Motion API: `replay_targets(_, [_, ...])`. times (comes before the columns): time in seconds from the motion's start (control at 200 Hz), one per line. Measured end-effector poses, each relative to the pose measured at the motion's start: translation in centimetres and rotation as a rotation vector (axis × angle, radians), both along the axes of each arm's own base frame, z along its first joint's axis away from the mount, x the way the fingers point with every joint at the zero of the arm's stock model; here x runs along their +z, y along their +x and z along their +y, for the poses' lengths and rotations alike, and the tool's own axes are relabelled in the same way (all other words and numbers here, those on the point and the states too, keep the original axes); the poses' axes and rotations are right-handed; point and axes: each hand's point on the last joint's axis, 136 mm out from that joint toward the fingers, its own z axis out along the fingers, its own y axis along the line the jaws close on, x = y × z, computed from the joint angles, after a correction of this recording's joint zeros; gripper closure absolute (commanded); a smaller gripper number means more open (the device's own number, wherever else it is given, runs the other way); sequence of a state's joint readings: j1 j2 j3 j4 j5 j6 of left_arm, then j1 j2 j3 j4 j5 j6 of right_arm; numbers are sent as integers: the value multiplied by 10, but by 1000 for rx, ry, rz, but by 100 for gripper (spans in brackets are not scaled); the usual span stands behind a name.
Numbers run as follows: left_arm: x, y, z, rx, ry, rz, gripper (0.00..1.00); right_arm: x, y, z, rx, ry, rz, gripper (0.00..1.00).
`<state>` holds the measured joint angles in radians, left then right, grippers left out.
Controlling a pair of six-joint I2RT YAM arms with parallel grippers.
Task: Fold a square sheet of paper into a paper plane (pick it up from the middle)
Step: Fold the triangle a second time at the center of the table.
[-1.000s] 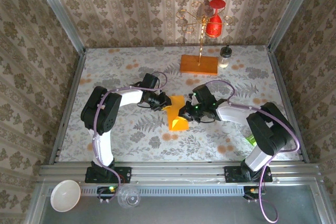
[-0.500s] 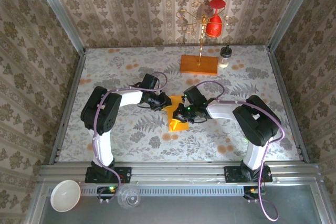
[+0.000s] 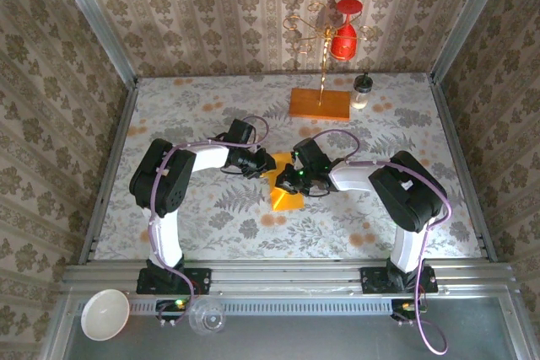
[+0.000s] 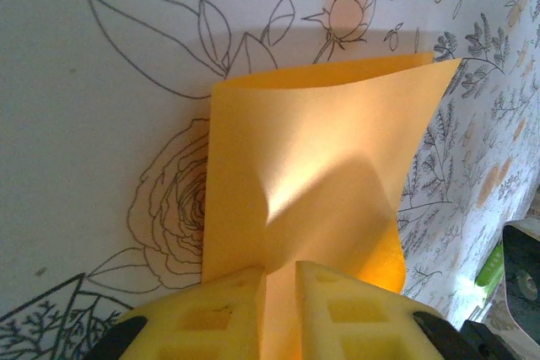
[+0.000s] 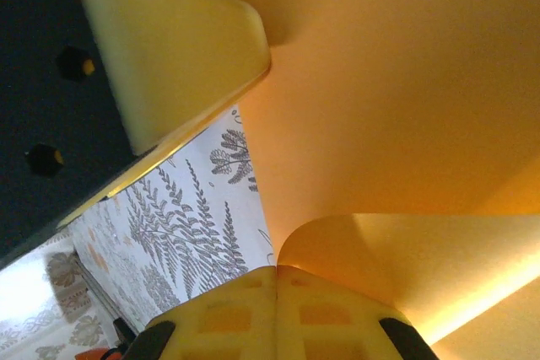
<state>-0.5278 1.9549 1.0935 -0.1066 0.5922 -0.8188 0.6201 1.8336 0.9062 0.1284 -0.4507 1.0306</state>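
Observation:
The square sheet of paper [image 3: 287, 198] is orange-yellow and lies bent at the table's middle, between both arms. My left gripper [image 3: 265, 166] is part open at its upper left part. In the left wrist view the sheet [image 4: 312, 174] runs up between the yellow fingers [image 4: 228, 309] and creases there. My right gripper [image 3: 293, 180] sits on the sheet from the right, close to the left one. Its fingertips [image 5: 276, 269] are pressed together on a curled edge of the sheet [image 5: 405, 82]. A left finger [image 5: 177, 48] shows at the upper left of the right wrist view. The paper plane is out of view.
A brown-orange wooden block [image 3: 320, 104] with a gold wire stand and a hanging red glass [image 3: 343, 40] stands at the back, a small jar [image 3: 362, 90] beside it. A white bowl [image 3: 105, 314] and a clear cup [image 3: 207, 316] sit below the front rail.
My right gripper has moved left across the sheet towards the left gripper, and the right arm has swung in with it. The left gripper has stayed in place, still part open at the sheet.

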Motion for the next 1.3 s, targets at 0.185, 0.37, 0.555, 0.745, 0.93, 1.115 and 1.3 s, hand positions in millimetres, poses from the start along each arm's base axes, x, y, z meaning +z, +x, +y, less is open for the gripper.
replay_targets(0.185, [0,0,0,0,0,0,80,-1,1,-1,-9,-6,-1,100])
replay_targets(0.37, [0,0,0,3,-1,1,80,-4,3,-4,-32,-19,0,100])
replay_targets(0.555, [0,0,0,4,-6,2,80,-5,4,-5,-38,-26,-2,100])
replay_targets(0.745, [0,0,0,7,-7,3,80,-5,5,-6,-42,-30,-5,100])
replay_targets(0.93, [0,0,0,7,-7,3,80,-6,5,-6,-43,-32,-3,100])
replay_targets(1.115, [0,0,0,6,-8,2,80,-10,4,-7,-45,-41,4,100])
replay_targets(1.3, [0,0,-1,6,-9,2,80,-14,3,-8,-44,-47,12,100])
